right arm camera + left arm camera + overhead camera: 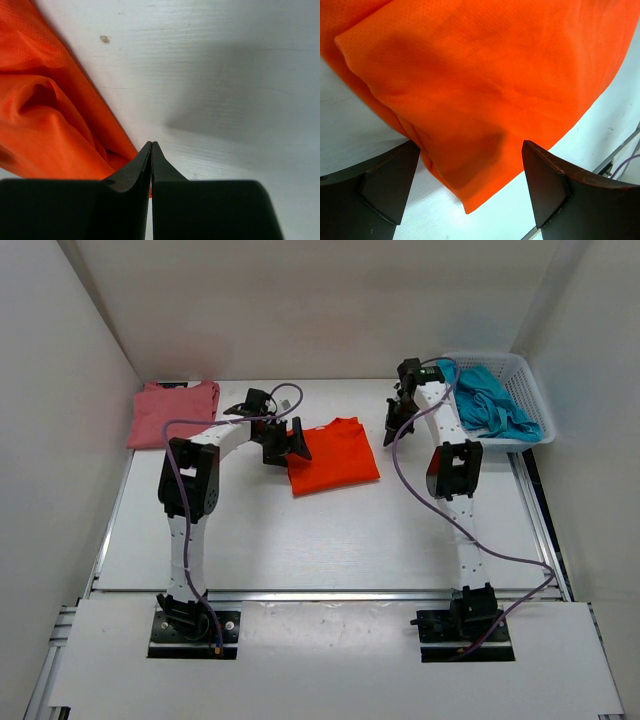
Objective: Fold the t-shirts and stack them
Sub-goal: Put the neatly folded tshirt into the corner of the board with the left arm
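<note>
I judge the orange t-shirt (335,453) folded. It lies as a rough square mid-table, with the pink t-shirt (172,412) folded at the far left and the teal t-shirt (490,405) crumpled in the white basket (530,390) at the far right. My left gripper (292,440) sits at the orange shirt's left edge, its fingers (390,185) wide apart with a cloth corner between them, unpinched. My right gripper (395,420) hovers just right of the orange shirt, fingers (135,175) pressed together on nothing. Next comes stacking, I think: close the left gripper on that edge and carry the shirt onto the pink one. Whether the jaws would catch every layer, I cannot tell.
</note>
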Controlling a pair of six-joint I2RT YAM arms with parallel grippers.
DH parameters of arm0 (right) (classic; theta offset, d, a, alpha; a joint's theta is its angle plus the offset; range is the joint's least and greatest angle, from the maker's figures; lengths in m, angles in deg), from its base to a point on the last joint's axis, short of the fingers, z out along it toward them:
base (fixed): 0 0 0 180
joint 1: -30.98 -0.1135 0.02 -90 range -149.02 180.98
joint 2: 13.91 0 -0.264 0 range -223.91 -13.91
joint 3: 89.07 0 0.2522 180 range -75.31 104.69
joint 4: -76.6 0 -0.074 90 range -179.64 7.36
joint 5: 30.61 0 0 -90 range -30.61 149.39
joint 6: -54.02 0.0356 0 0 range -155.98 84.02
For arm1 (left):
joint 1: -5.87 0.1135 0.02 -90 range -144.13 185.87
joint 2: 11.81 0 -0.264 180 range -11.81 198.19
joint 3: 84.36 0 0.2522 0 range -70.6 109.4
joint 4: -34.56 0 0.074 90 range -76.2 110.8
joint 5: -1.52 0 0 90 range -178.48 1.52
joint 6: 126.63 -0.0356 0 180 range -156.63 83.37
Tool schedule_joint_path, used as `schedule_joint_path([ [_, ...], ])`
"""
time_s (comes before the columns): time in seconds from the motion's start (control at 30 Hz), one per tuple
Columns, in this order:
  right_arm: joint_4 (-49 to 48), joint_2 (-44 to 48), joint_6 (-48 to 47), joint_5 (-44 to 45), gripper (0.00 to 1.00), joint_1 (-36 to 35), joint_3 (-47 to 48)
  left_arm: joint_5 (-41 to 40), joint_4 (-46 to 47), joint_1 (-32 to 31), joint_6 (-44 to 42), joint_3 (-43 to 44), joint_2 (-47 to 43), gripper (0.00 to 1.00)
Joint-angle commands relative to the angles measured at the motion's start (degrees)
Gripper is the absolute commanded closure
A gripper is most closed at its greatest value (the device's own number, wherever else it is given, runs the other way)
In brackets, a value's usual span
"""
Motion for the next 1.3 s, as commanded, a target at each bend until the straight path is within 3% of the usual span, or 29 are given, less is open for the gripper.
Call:
schedule_joint_path([
  [0.0, 1.01, 0.32, 0.61, -5.44, 0.97, -1.06, 1.28, -1.46, -1.44, -0.62, -0.26, -1.42, 4.46, 0.06],
  [0.1, 1.18, -2.58, 0.79, -7.38, 0.97, -1.68, 2.59, -2.51, -1.26, -0.62, -1.22, -0.28, 5.69, 0.11],
  [0.33, 0.65, -4.97, 1.59, -10.9, 0.97, -3.08, 4.62, -1.19, -0.74, -0.8, -2.63, 2.01, 7.98, 0.46],
  [0.47, 1.09, -3.12, 1.67, -10.02, 0.98, -1.86, 4.71, 0.57, -0.12, -0.09, -3.33, 2.97, 8.42, 0.92],
  [0.5, 1.18, -2.59, 1.49, -9.06, 0.97, -1.33, 4.71, 0.04, -0.38, 0.6, -4.2, 3.5, 8.33, 1.0],
  [0.7, 1.18, 8.38, 0.36, -3.89, 0.98, 1.48, -1.52, -6.45, -3.71, 2.71, -11.14, 6.32, 2.89, 1.0],
  [0.9, 1.27, 25.69, -2.55, 7.47, 0.99, 3.06, -18.91, -17.34, -8.72, 5.7, -21.33, 9.64, -2.57, 1.0],
  [1.27, 1.01, 28.61, -2.55, 9.14, 1.0, 2.1, -15.77, -41.24, -5.93, 8.08, -34.7, 13.61, -4.85, 1.0],
])
